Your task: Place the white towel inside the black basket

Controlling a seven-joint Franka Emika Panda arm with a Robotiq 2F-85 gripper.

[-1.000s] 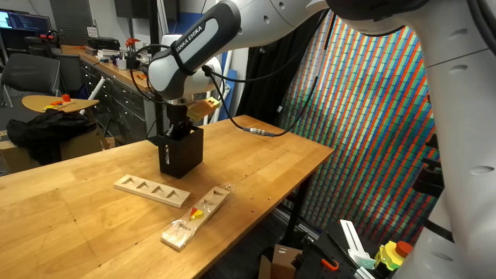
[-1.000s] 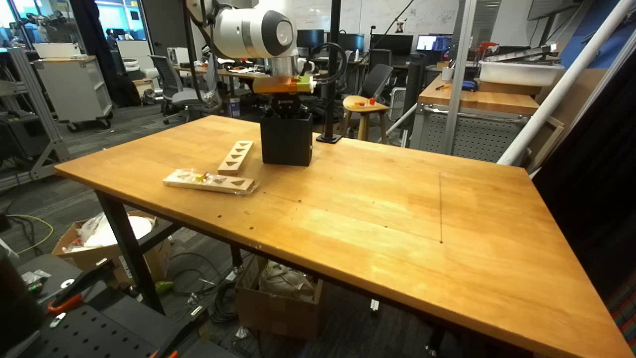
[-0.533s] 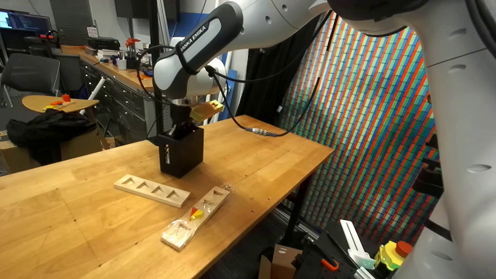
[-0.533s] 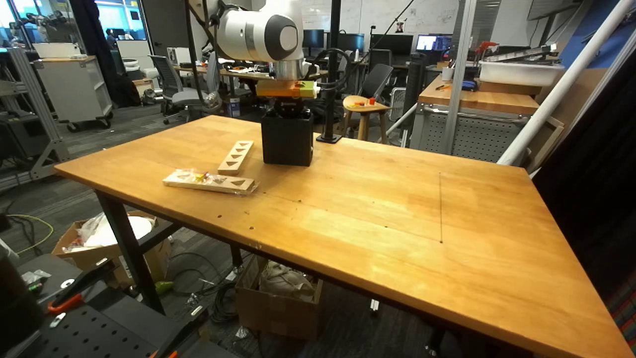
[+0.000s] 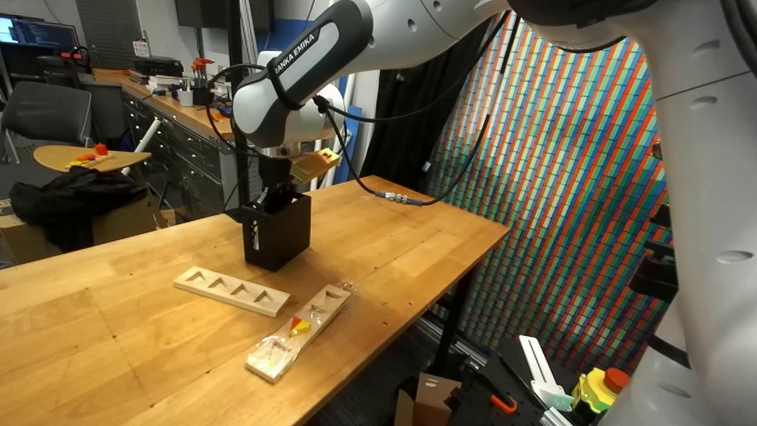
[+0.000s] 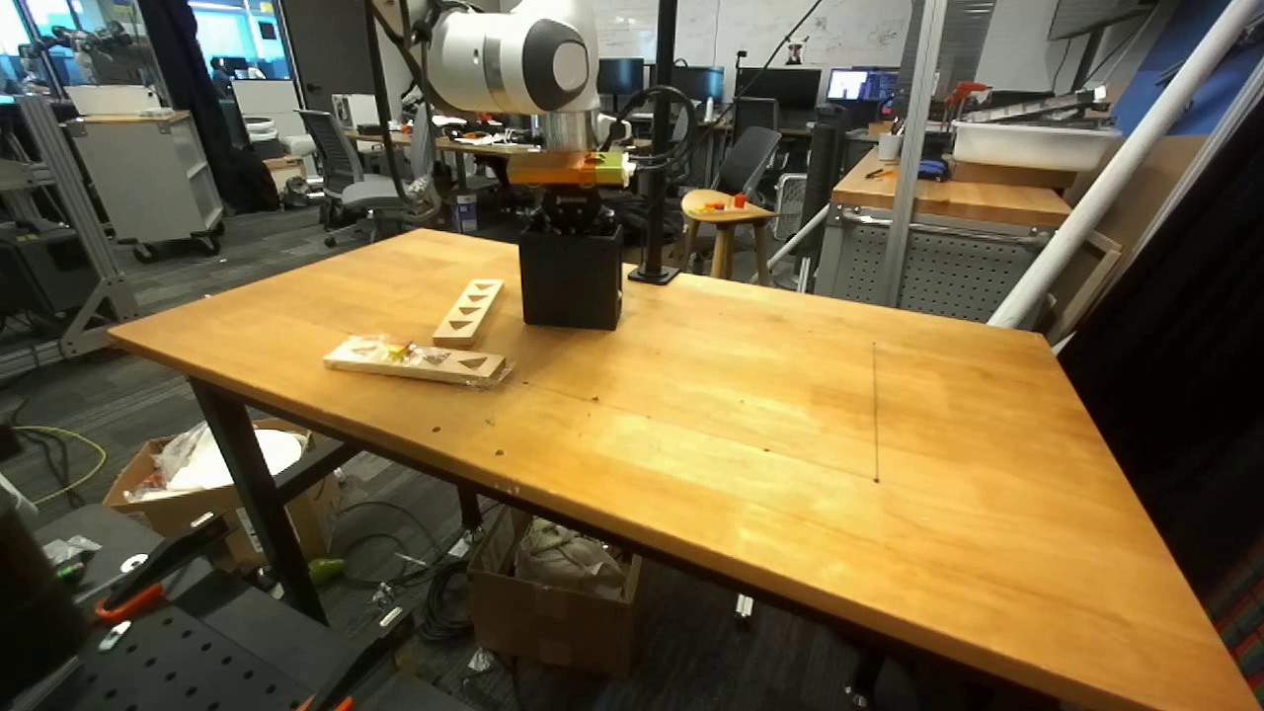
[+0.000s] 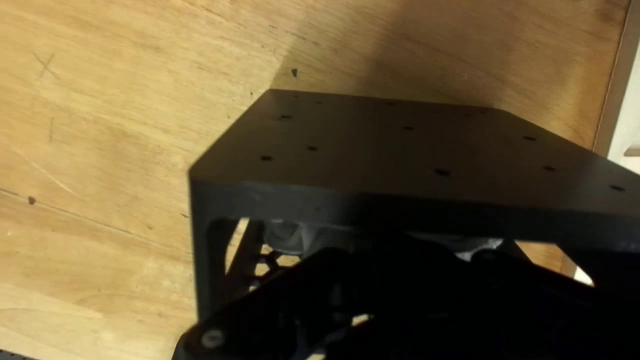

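The black basket stands upright on the wooden table and also shows in an exterior view and in the wrist view. My gripper points down into its open top, with the fingertips hidden behind the basket walls in both exterior views. In the wrist view the gripper is a dark mass over the opening, so I cannot tell how its jaws stand. Pale grey-white cloth, the towel, shows in the basket beneath and beside the gripper. Most of the towel is hidden by the rim and gripper.
A wooden strip with triangular recesses lies near the basket. A plastic-wrapped strip with a red and yellow piece lies closer to the table edge. A black pole stands close behind the basket. A cable hangs from the arm.
My gripper has shifted slightly to the right in both exterior views; it dipped a little, then rose a little. The basket has moved at most a hair. The strips have not moved.
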